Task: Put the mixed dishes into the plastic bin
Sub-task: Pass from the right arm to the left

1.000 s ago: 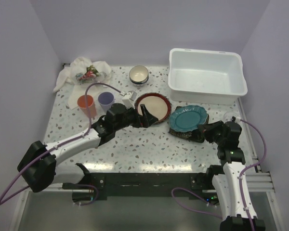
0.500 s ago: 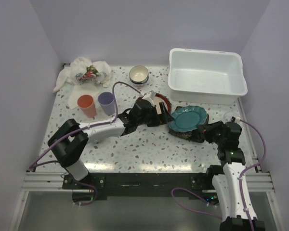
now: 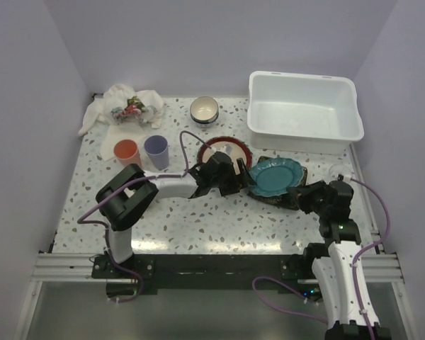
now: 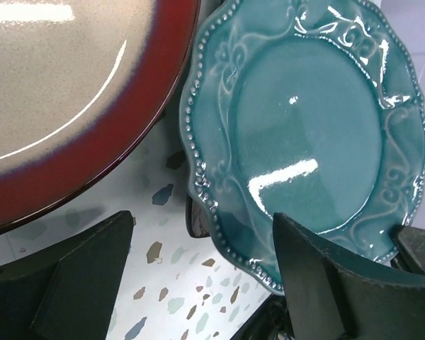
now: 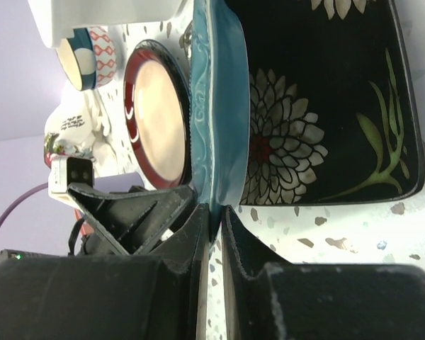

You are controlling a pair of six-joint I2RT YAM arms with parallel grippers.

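Observation:
The teal scalloped plate (image 3: 275, 173) lies tilted on the dark floral square plate (image 3: 287, 199) at the right middle of the table. My right gripper (image 3: 298, 191) is shut on the teal plate's near rim (image 5: 216, 106), with the floral plate (image 5: 319, 106) under it. My left gripper (image 3: 239, 180) is open and empty, its fingers (image 4: 319, 276) spread just off the teal plate's left edge (image 4: 312, 134), beside the red-rimmed cream plate (image 3: 225, 151). The white plastic bin (image 3: 302, 134) stands behind, at the far right, with nothing in it.
A small bowl (image 3: 204, 109) sits at the back middle. An orange cup (image 3: 126, 151) and a purple cup (image 3: 156, 146) stand at the left. A white printed cloth (image 3: 124, 106) lies in the far left corner. Purple walls close in on both sides.
My left arm has swung right, from the left side of the red-rimmed plate to the teal plate's left edge. My right gripper has stayed on the teal plate's rim.

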